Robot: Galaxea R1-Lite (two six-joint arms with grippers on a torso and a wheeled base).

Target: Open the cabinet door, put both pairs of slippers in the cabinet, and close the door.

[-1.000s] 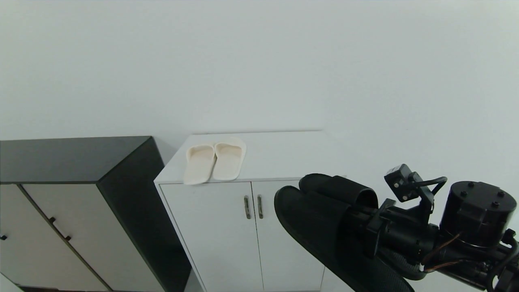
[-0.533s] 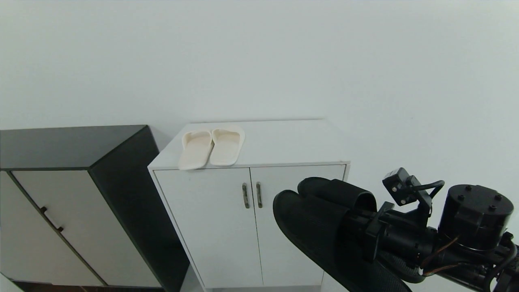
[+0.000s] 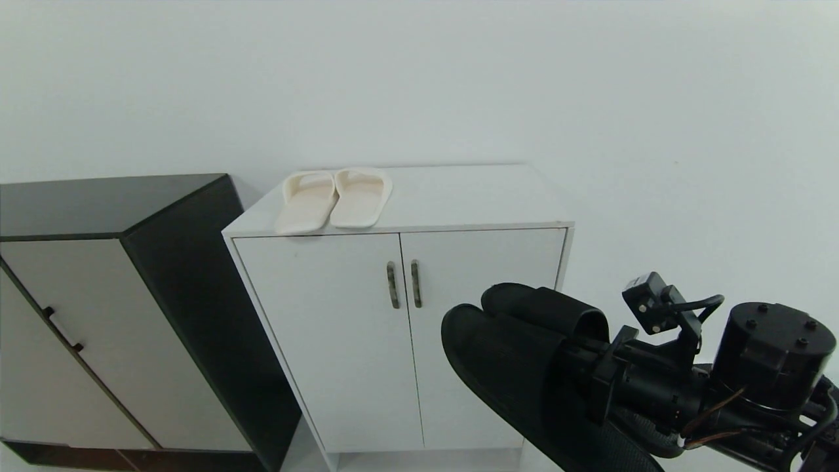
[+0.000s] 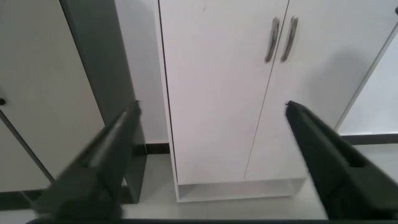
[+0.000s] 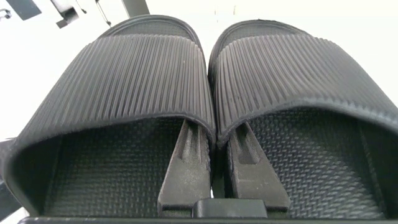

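A white two-door cabinet (image 3: 341, 341) stands against the wall with both doors shut and two metal handles (image 3: 402, 284) at the middle. A cream pair of slippers (image 3: 334, 198) lies on its top, near the left front corner. My right gripper (image 5: 214, 171) is shut on the black pair of slippers (image 3: 524, 367), its fingers (image 5: 183, 168) pinching the two inner walls together; it holds them in front of the right door. My left gripper (image 4: 211, 115) stands open, level with the lower part of the cabinet (image 4: 224, 93), facing the left door.
A black cabinet (image 3: 131, 314) with pale doors stands right beside the white one on its left, with a narrow gap between them. A plain white wall is behind. Bare floor (image 4: 155, 205) shows under the cabinets.
The head view has shifted, so both cabinets sit higher and show more of their fronts. The right gripper keeps the same hold on the black slippers.
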